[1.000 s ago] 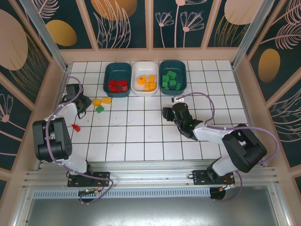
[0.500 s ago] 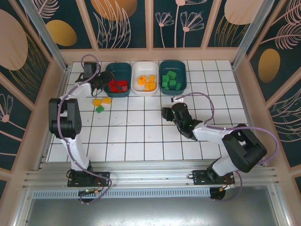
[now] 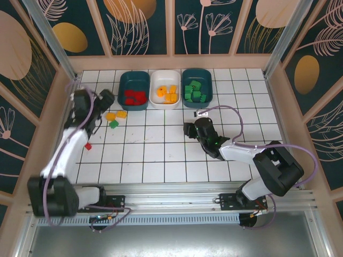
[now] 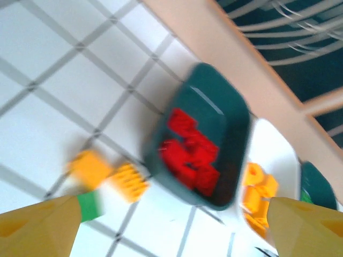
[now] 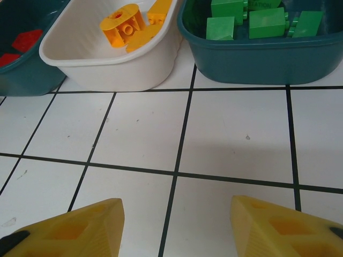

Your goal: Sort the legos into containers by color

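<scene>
Three containers stand in a row at the back: a teal tray [image 3: 134, 90] of red legos [image 4: 193, 152], a white tray [image 3: 165, 88] of yellow-orange legos [image 5: 124, 24], and a teal tray [image 3: 196, 85] of green legos [image 5: 252, 21]. Loose on the tiles lie two yellow legos [image 3: 116, 115], a green one [image 3: 113, 124] and a red one [image 3: 87, 145]. My left gripper [image 3: 108, 98] hangs open and empty just left of the red tray, above the loose yellow ones [image 4: 128, 182]. My right gripper [image 3: 187, 128] stands open and empty over bare tiles in front of the white and green trays.
A raised wooden wall borders the tiled floor on the left, back and right. The right arm lies low across the right middle tiles. The left arm stretches along the left wall.
My left gripper has opened wide, and its arm swung up to the red tray's left end, then drew back a little. The right arm has barely moved.
</scene>
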